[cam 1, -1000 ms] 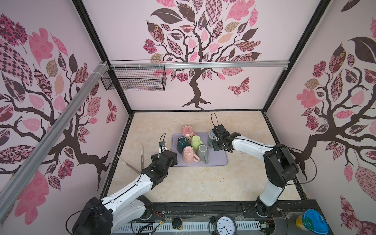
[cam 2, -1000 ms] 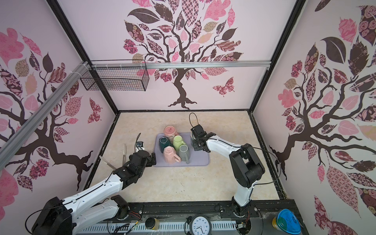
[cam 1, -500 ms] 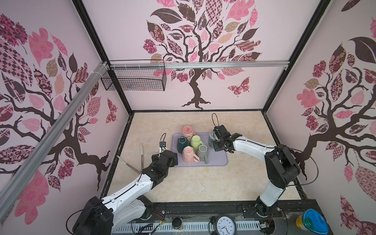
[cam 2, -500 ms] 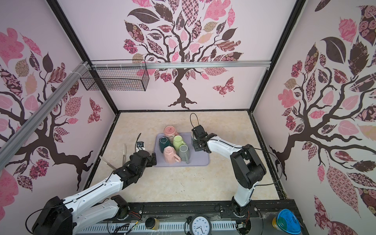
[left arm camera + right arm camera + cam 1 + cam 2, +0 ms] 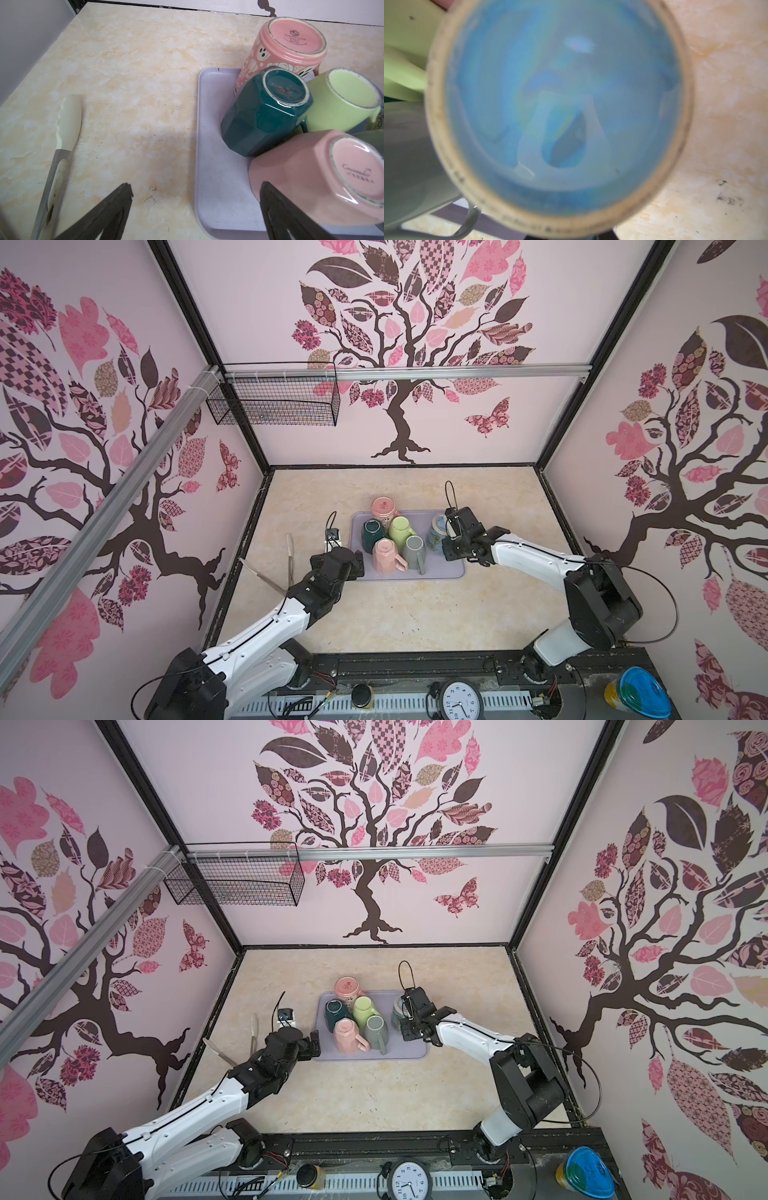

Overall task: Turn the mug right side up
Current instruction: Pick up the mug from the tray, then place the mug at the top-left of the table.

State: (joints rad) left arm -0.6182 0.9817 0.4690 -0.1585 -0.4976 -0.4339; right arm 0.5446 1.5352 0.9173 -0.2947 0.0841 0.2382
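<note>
Rectangular lavender plastic tray [image 5: 453,570]: the pale blue patterned ceramic mug [image 5: 435,531] stands at its right edge, base up, filling the right wrist view [image 5: 560,104]. Right gripper [image 5: 448,537] is close against the mug's right side; its jaws grip the mug. Left gripper [image 5: 195,186] is spread wide and empty at the tray's left corner.

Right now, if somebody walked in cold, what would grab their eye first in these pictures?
The huddle of colourful mugs, most bottom-up, on the lavender tray mid-table. Next, the right claw tight against a blue mug at the tray's right end; its round blue face fills the right wrist view. The left claw gapes open at the tray's near-left corner.
</note>
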